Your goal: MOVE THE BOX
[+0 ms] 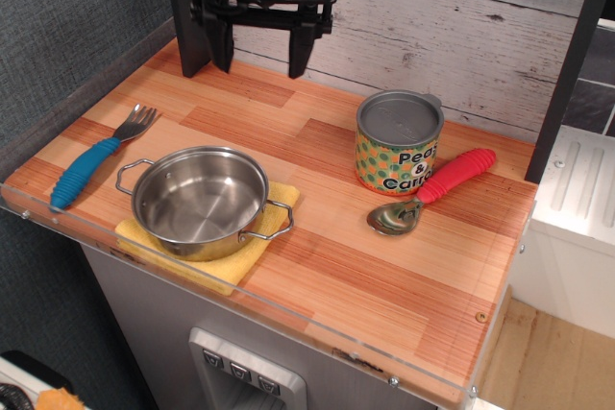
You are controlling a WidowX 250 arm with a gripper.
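The box is a short tin can (pixel 398 143) with a silver lid and a yellow label with green and orange dots. It stands upright at the back right of the wooden counter. My black gripper (pixel 259 58) hangs above the back left of the counter, well left of the can. Its two fingers point down, spread wide apart, and nothing is between them.
A steel pot with two handles (pixel 200 201) sits on a yellow cloth (pixel 227 258) at the front left. A blue-handled fork (pixel 96 156) lies at the left edge. A red-handled spoon (pixel 434 191) lies against the can's right side. A dark post (pixel 188 7) stands at the back left.
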